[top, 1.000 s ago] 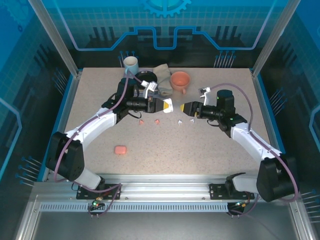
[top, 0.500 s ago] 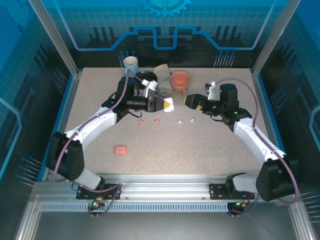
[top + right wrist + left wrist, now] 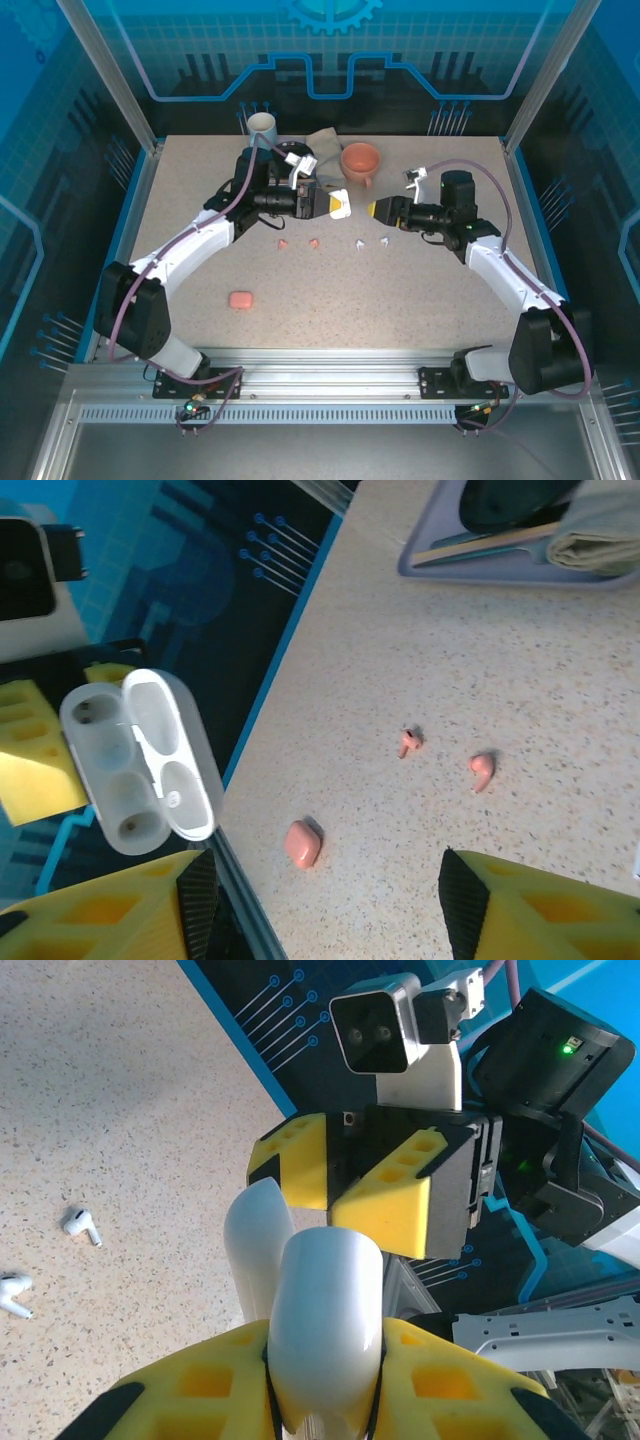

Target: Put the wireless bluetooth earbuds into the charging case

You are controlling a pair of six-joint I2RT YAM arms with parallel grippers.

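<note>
Overhead looks down; close wrist views share the charging case (image 3: 325, 1330).

Charging case (image 3: 325, 1320): white plastic, smooth, glossy. Left tool (image 3: 322, 1400) around case: yellow plastic, matt. Bench (image 3: 420, 290) under case: speckled beige, stone-like, matt, fine grain. White earbuds (image 3: 80, 1224) and pink earbuds (image 3: 482, 770): smooth plastic, slight shine. Cloth (image 3: 600, 540) beyond case: soft folded fabric.

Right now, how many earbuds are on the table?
4. Two tiny salmon-pink plastic earbuds lie left of centre; two tiny white plastic earbuds lie just right of them, in one row.
</note>
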